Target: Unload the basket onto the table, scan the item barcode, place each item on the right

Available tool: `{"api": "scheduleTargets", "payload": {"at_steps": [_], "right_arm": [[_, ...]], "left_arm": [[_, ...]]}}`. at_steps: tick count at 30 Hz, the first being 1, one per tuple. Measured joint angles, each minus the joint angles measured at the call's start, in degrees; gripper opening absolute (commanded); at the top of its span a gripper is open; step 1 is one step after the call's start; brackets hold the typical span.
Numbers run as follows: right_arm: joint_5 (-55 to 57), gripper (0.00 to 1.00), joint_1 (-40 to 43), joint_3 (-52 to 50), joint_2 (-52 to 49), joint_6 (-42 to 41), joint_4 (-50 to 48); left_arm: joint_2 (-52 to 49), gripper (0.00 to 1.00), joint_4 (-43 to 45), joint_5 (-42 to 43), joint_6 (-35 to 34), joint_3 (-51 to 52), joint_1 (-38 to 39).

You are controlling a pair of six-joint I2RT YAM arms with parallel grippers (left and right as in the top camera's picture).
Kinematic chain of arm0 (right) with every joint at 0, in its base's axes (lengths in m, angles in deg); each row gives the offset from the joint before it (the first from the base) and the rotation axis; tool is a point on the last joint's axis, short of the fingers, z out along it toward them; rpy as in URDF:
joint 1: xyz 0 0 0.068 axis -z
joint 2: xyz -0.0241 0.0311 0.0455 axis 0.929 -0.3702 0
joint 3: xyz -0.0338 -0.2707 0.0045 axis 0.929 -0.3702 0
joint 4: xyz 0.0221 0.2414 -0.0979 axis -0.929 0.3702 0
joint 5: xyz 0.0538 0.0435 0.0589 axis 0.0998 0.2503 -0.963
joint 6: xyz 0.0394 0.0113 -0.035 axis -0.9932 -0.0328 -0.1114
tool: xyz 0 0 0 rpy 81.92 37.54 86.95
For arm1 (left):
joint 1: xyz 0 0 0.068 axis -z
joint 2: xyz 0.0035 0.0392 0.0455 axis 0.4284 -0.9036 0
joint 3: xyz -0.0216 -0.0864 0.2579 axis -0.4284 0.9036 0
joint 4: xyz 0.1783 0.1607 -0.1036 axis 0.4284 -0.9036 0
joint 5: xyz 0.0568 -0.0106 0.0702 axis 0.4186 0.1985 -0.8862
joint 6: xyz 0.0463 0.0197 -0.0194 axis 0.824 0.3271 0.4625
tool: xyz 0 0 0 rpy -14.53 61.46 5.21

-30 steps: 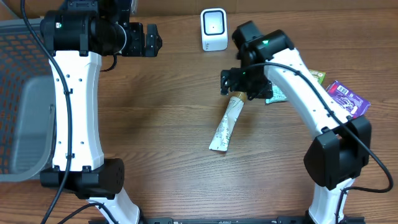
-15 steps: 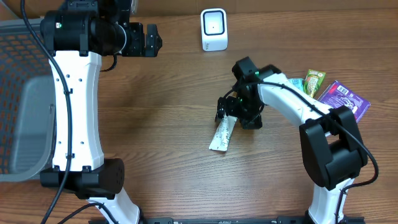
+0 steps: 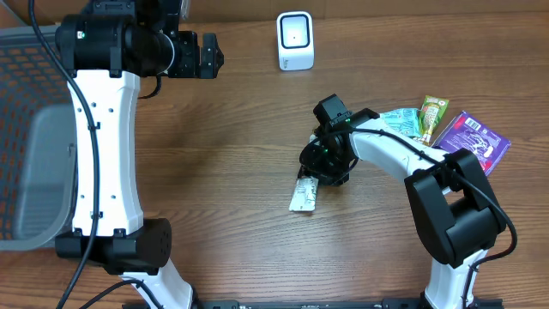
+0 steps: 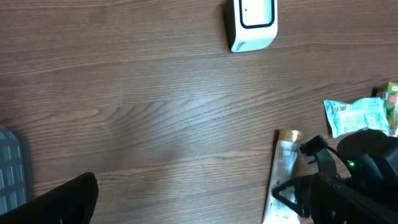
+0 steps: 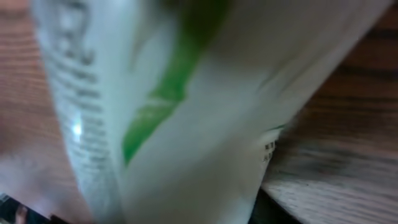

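Shows a slim white squeeze tube (image 3: pixel 303 196) lying flat and slanted at mid wooden table (image 3: pixel 232 172), well below the white barcode scanner (image 3: pixel 295 40), upper half hidden under the right gripper (image 3: pixel 316 172); impossible to tell from the blurred wrist view whether clamped on the tube or merely straddling it. Likely to handle as light, limp and slick, prone to buckle or slip, so best pinched across the narrow width near the middle, barcode face left bare. Leaves the left gripper (image 3: pixel 210 56) spread wide and empty far off, with a teal packet (image 3: pixel 399 122), green packet (image 3: pixel 431 113) and purple packet (image 3: pixel 472 137) at right.

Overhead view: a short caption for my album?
Right tool over a white tube on the wooden table, white scanner beyond.
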Motion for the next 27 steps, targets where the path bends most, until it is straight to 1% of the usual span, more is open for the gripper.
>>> {"api": "scheduleTargets", "payload": {"at_steps": [5, 10, 14, 17, 19, 22, 24, 25, 27], "right_arm": [[-1.42, 0.04, 0.66, 0.15, 0.0, 2.78, -1.84], [-0.66, 0.04, 1.25, 2.12, -0.46, 11.08, -3.45], [0.04, 0.04, 1.57, 3.72, -0.94, 19.34, -7.56], [0.13, 0.04, 1.6, 3.96, -0.94, 23.28, -10.1], [-0.28, 0.18, 1.6, 3.96, -0.96, 24.76, -10.75], [-0.42, 0.3, 1.6, 3.96, -0.96, 26.36, -10.99], [-0.42, 0.44, 1.62, 3.96, -0.96, 27.08, -11.04], [-0.52, 0.49, 1.62, 3.96, -0.96, 27.28, -10.99], [-0.61, 0.53, 1.62, 3.98, -0.96, 27.19, -10.67]], "left_arm": [[0.0, 1.0, 0.0, 0.02, -0.02, 0.0, 0.0], [0.0, 1.0, 0.0, 0.0, -0.02, 0.0, 0.0], [0.0, 1.0, -0.02, 0.0, 0.0, 0.0, 0.0], [0.0, 1.0, 0.0, 0.02, 0.0, 0.0, 0.0], [0.0, 1.0, -0.02, 0.02, -0.02, 0.0, 0.0], [0.0, 1.0, -0.02, 0.02, 0.0, 0.0, 0.0], [0.0, 1.0, -0.02, 0.0, -0.02, 0.0, 0.0], [0.0, 1.0, 0.0, 0.02, -0.02, 0.0, 0.0], [0.0, 1.0, 0.0, 0.0, -0.02, 0.0, 0.0]]}}
